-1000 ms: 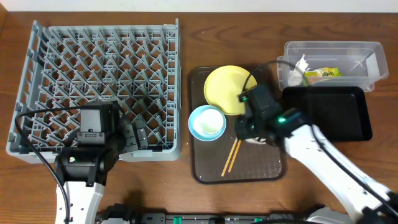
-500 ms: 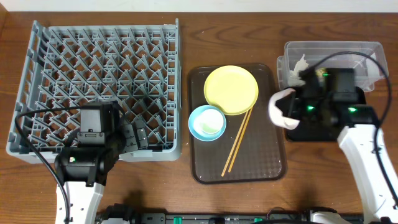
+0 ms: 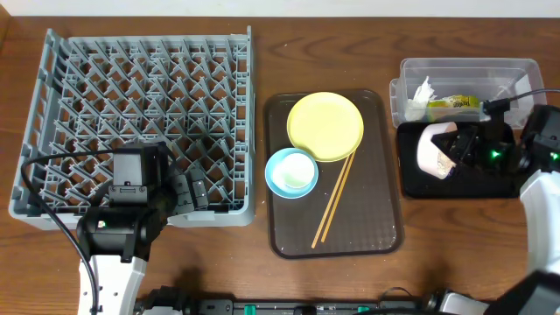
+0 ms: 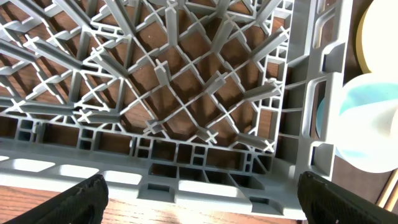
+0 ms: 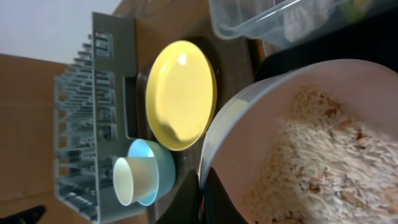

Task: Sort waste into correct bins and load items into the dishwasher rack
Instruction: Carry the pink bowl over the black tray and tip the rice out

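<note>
Far left: big grey rack [image 3: 144, 114] on a wooden surface [image 3: 350, 52]. Left jaws low over the rack's near right corner, spread wide, gripping nothing.

Centre: brown tray [image 3: 367, 227] carrying a yellow plate [image 3: 325, 125], a blue bowl [image 3: 291, 172] just in front of the plate with a pale cup [image 5: 127, 180] nested inside, and chopsticks [image 3: 334, 199] lying diagonally, upper ends at the plate's edge.

Right: clear tub [image 3: 468, 68] at the back, tissue [image 3: 423, 92] and wrapper [image 3: 455, 103] inside; black tray [image 3: 464, 185] directly in front of it. Over the black tray's left part, white bowl [image 3: 433, 150] tipped on its side, rice [image 5: 323, 162] clinging inside, right jaws clamped on its rim.
</note>
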`<control>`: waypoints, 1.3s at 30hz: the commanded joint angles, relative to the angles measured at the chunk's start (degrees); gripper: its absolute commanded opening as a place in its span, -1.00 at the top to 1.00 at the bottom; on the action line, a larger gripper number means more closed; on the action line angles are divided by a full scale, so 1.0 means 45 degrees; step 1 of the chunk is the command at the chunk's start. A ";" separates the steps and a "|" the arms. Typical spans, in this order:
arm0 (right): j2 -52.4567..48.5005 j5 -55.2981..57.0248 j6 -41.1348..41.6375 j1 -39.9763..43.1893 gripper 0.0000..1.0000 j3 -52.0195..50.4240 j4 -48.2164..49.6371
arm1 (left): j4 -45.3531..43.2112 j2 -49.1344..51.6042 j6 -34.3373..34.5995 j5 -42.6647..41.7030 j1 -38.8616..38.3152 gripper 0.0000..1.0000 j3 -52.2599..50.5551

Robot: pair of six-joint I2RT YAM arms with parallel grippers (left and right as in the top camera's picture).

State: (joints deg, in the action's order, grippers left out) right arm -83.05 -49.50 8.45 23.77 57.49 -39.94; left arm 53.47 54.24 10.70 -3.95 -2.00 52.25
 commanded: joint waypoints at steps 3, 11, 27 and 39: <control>-0.1389 -0.3162 -0.0763 0.1001 0.98 0.0180 0.0622 | 0.0015 0.0000 0.0117 0.0019 -0.0029 -0.96 0.0321; -0.3327 -0.4915 -0.0753 0.2084 0.98 0.0180 0.1559 | 0.0015 0.0000 0.0117 0.0015 -0.0029 -0.96 0.0321; -0.4124 -0.6120 -0.0112 0.4201 0.98 0.0180 0.2127 | 0.0015 0.0000 0.0117 0.0015 -0.0029 -0.96 0.0321; -0.4124 -0.7164 0.0209 0.6436 0.98 0.0180 0.2336 | 0.0015 0.0000 0.0121 0.0015 -0.0024 -0.96 0.0321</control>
State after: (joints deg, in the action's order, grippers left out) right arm -101.43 -78.08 8.71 51.35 57.49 -29.52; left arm 53.45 54.24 10.70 -3.92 -2.00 52.23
